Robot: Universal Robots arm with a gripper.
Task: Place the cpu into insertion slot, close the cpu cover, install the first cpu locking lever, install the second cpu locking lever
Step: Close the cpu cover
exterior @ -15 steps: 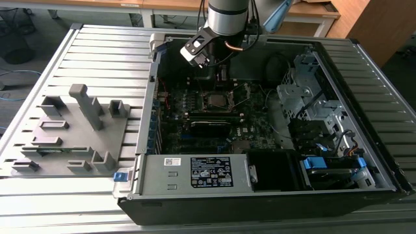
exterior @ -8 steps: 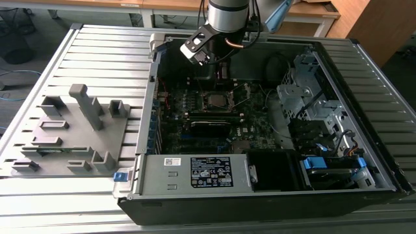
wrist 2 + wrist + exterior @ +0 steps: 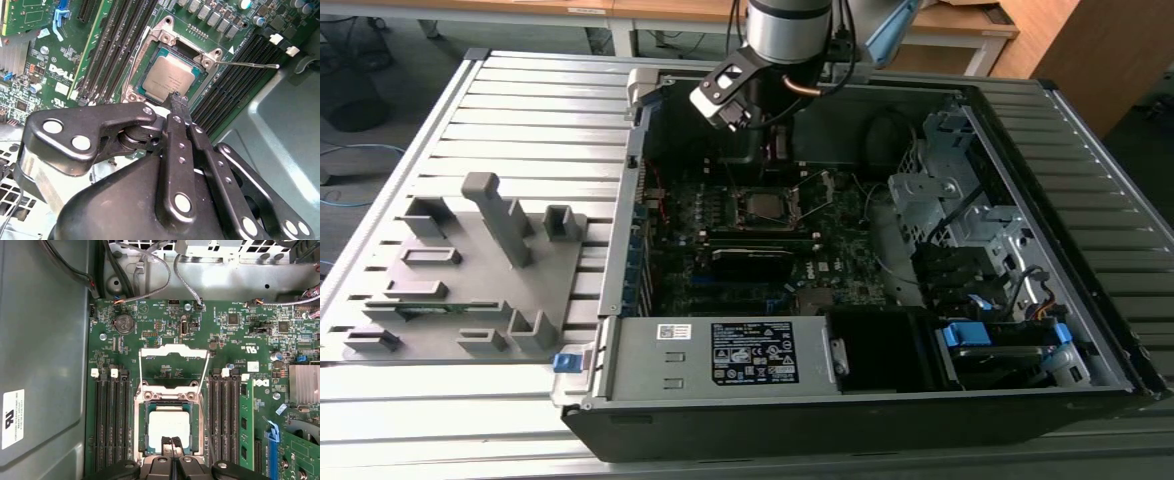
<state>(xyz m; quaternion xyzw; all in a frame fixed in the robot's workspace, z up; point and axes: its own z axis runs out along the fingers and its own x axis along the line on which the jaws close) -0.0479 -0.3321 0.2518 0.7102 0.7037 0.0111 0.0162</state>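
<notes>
- Inside the open computer case (image 3: 622,250) on the slatted desk (image 3: 520,110), the cpu (image 3: 170,425) lay flat in the insertion slot (image 3: 136,432), silver top up.
- Claw (image 3: 172,441) hovered just over one edge of the chip, fingers drawn narrow with nothing between them. Whether the tips touched the chip could not be told.
- The cpu cover (image 3: 172,351) stood raised off the slot, not yet closed. A thin wire lever (image 3: 250,64) stuck out beside the slot.
- Judgement: chip is light and rigid, with a slick lid and fragile contacts; take it by the edges only.
- Cover judged to be thin, springy, hinged sheet metal; push on its free bar, not through the window.
</notes>
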